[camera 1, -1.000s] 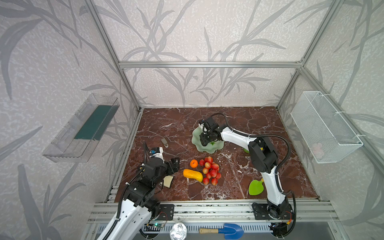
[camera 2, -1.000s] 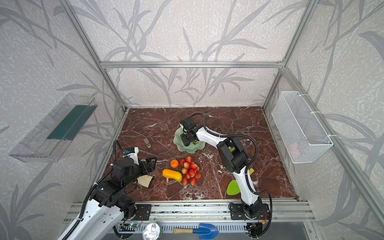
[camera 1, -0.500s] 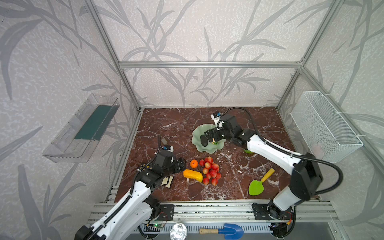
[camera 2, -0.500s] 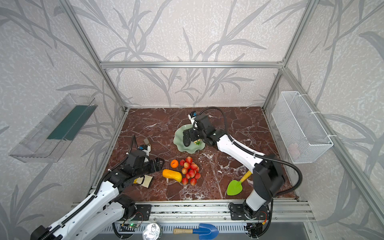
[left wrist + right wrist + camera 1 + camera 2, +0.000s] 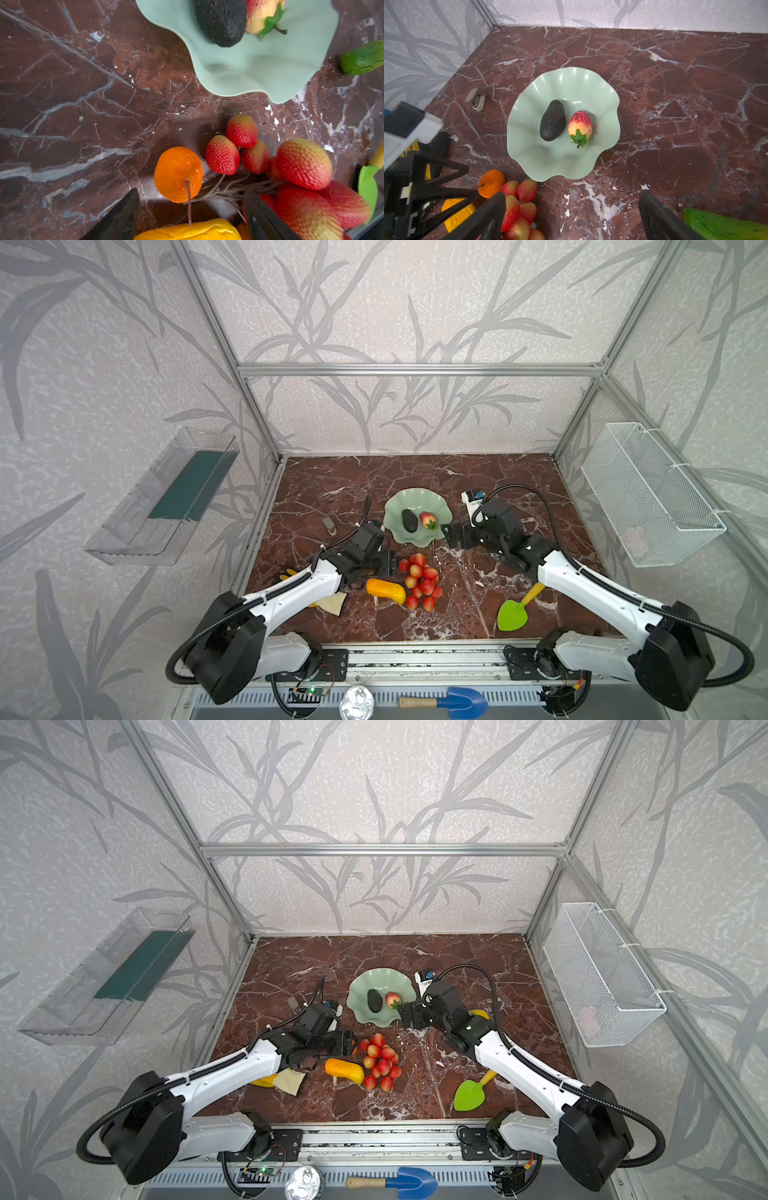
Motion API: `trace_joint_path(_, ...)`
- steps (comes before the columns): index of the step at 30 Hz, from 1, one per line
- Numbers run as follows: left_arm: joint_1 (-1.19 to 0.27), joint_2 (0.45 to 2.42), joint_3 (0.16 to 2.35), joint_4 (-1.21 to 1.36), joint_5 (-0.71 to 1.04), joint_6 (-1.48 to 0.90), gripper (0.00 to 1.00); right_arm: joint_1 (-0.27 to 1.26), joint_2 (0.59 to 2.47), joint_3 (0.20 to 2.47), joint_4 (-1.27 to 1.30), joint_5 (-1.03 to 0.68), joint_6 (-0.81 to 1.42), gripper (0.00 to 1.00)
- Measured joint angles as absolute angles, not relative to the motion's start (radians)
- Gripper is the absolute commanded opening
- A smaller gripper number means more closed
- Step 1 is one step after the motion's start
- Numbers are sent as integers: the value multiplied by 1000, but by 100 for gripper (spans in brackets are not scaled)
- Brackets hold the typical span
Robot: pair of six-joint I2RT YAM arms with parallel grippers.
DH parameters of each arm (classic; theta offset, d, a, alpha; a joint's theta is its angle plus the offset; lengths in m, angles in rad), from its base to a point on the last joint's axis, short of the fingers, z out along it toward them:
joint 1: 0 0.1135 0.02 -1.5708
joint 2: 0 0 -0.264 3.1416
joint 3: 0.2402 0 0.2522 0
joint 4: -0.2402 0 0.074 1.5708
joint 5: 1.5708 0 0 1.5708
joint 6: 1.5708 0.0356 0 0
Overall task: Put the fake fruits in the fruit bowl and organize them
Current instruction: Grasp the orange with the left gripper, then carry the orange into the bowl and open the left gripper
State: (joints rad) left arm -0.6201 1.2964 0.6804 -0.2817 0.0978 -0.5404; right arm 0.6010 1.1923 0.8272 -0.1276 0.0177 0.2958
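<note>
The pale green fruit bowl [image 5: 415,497] [image 5: 562,83] holds a dark avocado [image 5: 409,520] [image 5: 552,120] and a red strawberry [image 5: 428,519] [image 5: 580,124] side by side. In front of it on the marble lie a round orange [image 5: 178,174], a yellow-orange oblong fruit [image 5: 385,590] and a cluster of red berries [image 5: 420,580]. My left gripper [image 5: 388,564] [image 5: 191,195] is open, and the orange sits just ahead of its fingertips, its stem between the jaws. My right gripper [image 5: 451,536] [image 5: 573,196] is open and empty by the bowl's near right rim.
A bright green scoop [image 5: 513,614] lies at the front right, and a cloth pouch [image 5: 332,603] under the left arm. A green vegetable [image 5: 724,226] rests right of the bowl, a small grey stapler [image 5: 329,524] to its left. A wire basket [image 5: 648,493] and clear tray [image 5: 166,497] hang on the walls.
The right gripper opened over the bowl and drew back to its right rim, leaving the strawberry beside the avocado. The left gripper moved right and down to the orange.
</note>
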Motion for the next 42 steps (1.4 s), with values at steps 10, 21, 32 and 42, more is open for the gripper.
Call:
trace_joint_path(10, -620, 1482, 725, -258, 93, -543, 49, 575, 1142, 812, -127, 18, 297, 99)
trace_joint_path(21, -617, 1370, 738, -289, 60, -528, 43, 550, 1087, 777, -127, 19, 296, 99)
trace_joint_path(32, -585, 1509, 1157, -300, 81, -375, 42, 508, 1040, 740, -142, 18, 296, 99)
trace_joint_path(42, -572, 1954, 1442, -348, 165, -327, 45, 490, 926, 709, -198, 27, 296, 99)
